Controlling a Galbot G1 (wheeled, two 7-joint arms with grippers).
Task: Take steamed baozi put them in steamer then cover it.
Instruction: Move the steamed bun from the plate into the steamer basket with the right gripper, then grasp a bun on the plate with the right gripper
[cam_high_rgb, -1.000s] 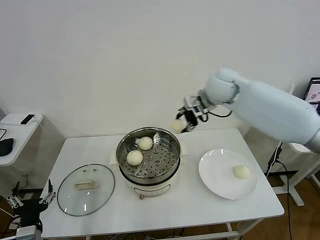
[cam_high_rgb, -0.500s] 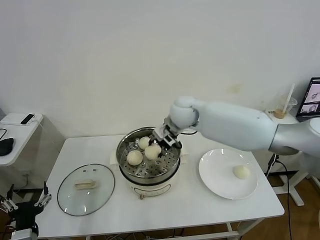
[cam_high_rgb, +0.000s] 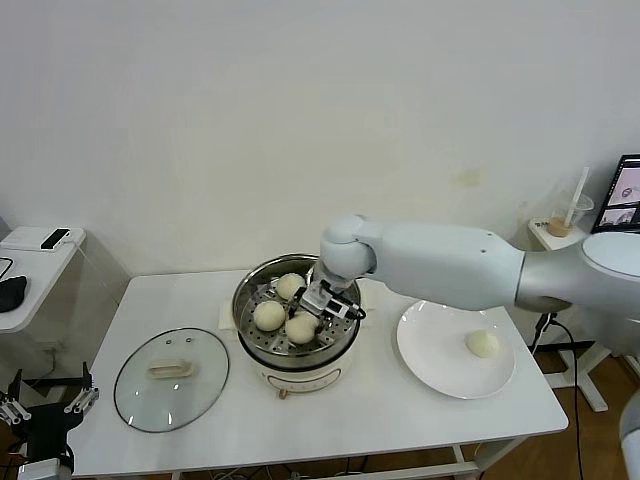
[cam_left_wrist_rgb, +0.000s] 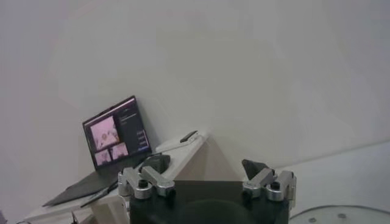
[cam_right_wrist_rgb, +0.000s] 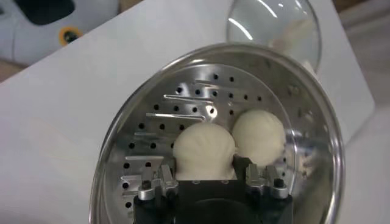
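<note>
Steel steamer (cam_high_rgb: 297, 345) holds three smooth baozi (cam_high_rgb: 269, 315); our right gripper (cam_high_rgb: 322, 309) clasps one; left gripper (cam_left_wrist_rgb: 207, 182) gapes.

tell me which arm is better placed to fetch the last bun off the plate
Right. Its gripper is over the steamer, beside the plate with the bun; the left gripper is at the table's near left corner.

The right arm reaches across from the right, its wrist bent downward. The right hand (cam_high_rgb: 318, 306) points down, fingers (cam_right_wrist_rgb: 159, 178) closed against a rounded item between them. The left hand (cam_high_rgb: 45, 408) hangs low at the near left, its 2 fingers (cam_left_wrist_rgb: 149, 180) spread wide.
</note>
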